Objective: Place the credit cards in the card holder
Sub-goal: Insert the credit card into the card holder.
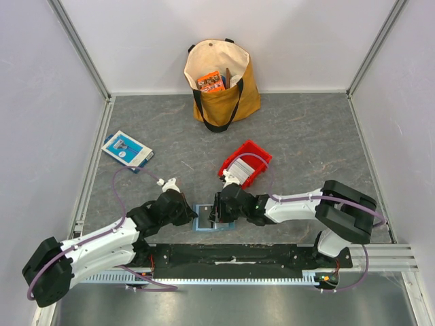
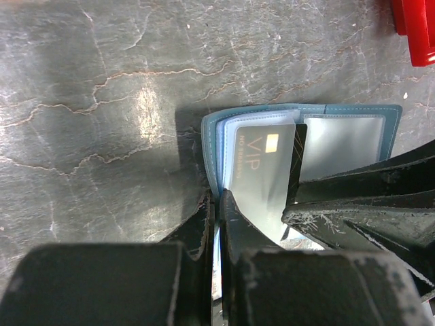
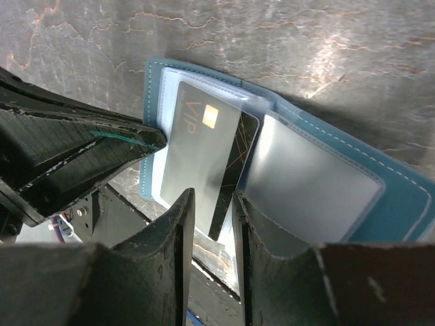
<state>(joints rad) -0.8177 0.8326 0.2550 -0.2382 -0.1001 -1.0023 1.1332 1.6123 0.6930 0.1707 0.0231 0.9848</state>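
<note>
The teal card holder lies open on the table between the two grippers. It also shows in the left wrist view and the right wrist view. A black "VIP" credit card sits partly inside the holder's left pocket. My left gripper is shut on the holder's left edge. My right gripper is slightly open, its fingers astride the protruding edge of the card. More white-grey cards stand in the red bin.
A red bin stands just beyond the right gripper. A blue-and-white flat box lies at the left. A tan tote bag stands at the back. A metal rail runs along the near edge.
</note>
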